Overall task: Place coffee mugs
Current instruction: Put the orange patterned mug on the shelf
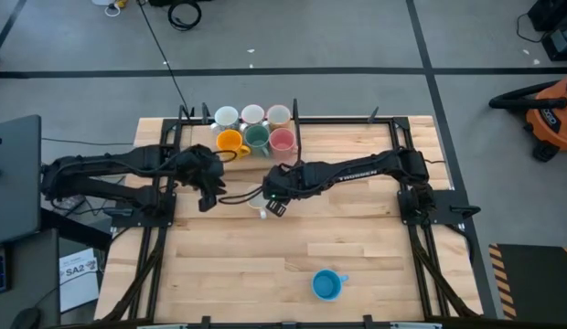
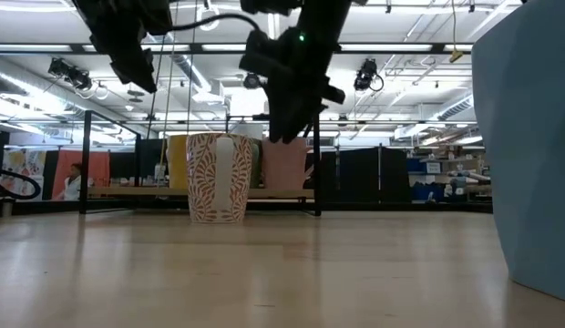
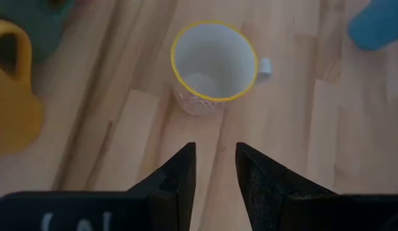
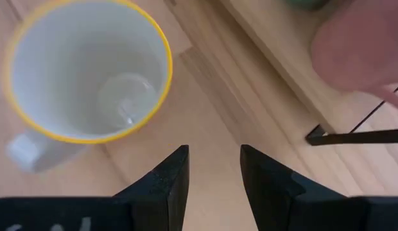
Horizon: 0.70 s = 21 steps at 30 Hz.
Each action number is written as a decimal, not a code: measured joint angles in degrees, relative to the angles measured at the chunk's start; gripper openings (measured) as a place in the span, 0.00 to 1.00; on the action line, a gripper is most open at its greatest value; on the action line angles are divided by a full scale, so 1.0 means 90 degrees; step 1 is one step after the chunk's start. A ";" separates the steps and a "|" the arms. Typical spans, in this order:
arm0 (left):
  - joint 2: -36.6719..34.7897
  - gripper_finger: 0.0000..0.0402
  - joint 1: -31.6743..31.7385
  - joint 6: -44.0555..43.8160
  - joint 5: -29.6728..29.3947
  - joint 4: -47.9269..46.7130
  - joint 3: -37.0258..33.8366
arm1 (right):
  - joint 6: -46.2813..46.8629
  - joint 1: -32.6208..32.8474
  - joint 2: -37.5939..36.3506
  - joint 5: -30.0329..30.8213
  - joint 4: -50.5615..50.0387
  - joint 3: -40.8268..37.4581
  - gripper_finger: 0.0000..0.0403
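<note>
1. Your right gripper (image 4: 214,170) has its jaws apart with nothing between them. It hangs over bare wood at the centre of the high view, and the patterned mug (image 4: 88,67) stands just beside the fingertips, not between them.

2. Your left gripper (image 3: 216,168) is also parted and empty. In the high view it sits just left of centre, aimed at the same mug (image 3: 214,62).

3. That mug is white inside with a yellow rim, upright, its small handle (image 3: 265,67) on one side. In the low view it stands left of centre on the table (image 1: 357,247), its wall (image 2: 218,179) covered with an orange leaf pattern.

4. Expect it to be stiff, glazed and slippery, light enough for one arm but likely to chip if knocked over. I would take it across the rim, one finger inside and one outside, away from the handle; squeezing the round body from outside probably lets it slide.

5. Count of mugs visible from above: eight.
   - Six stand clustered at upper centre: three pale ones (image 1: 252,114) in the back row, then orange (image 1: 230,142), dark green (image 1: 257,138) and pink (image 1: 282,141).
   - One light blue mug (image 1: 326,285) stands alone at lower centre, well apart.
   - The patterned one, mostly hidden under the right gripper.
</note>
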 joint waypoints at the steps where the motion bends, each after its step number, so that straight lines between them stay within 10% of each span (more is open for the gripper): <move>1: 0.0035 0.29 -0.0114 -0.0095 -0.0090 0.0026 0.0002 | 0.0011 -0.0002 0.0000 0.0002 0.0099 -0.0110 0.36; 21: 0.2386 0.29 -0.1398 -0.0801 -0.1343 0.0762 -0.0007 | -0.0053 -0.0005 0.0005 -0.0038 0.1762 -0.1228 0.36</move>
